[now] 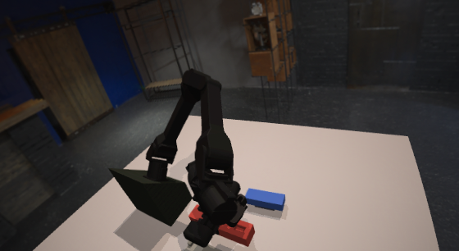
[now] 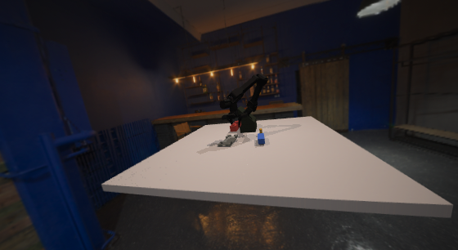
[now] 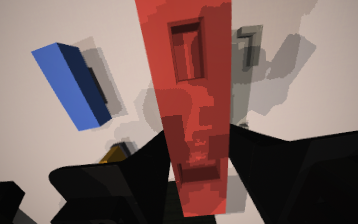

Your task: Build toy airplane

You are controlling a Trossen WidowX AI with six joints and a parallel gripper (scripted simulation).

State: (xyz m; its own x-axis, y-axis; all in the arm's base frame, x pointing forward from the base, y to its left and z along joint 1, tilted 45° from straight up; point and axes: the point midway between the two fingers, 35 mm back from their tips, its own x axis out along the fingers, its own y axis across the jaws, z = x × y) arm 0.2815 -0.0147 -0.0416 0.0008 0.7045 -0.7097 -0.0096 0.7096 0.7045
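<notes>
The red fuselage is held above the table, its two sockets facing up in the wrist view. My gripper is shut on it, one finger on each long side near the rear socket. The grey jig lies on the table beyond and below the fuselage, partly hidden by it in the wrist view. The blue wing lies apart on the table, a dark tab at its side. The yellow tail fin lies near the wing, partly behind a finger in the wrist view.
The pale table carries all the parts but the held fuselage. The arm's dark wedge-shaped base stands close to the held fuselage. Shadows of arm and fuselage fall around the jig.
</notes>
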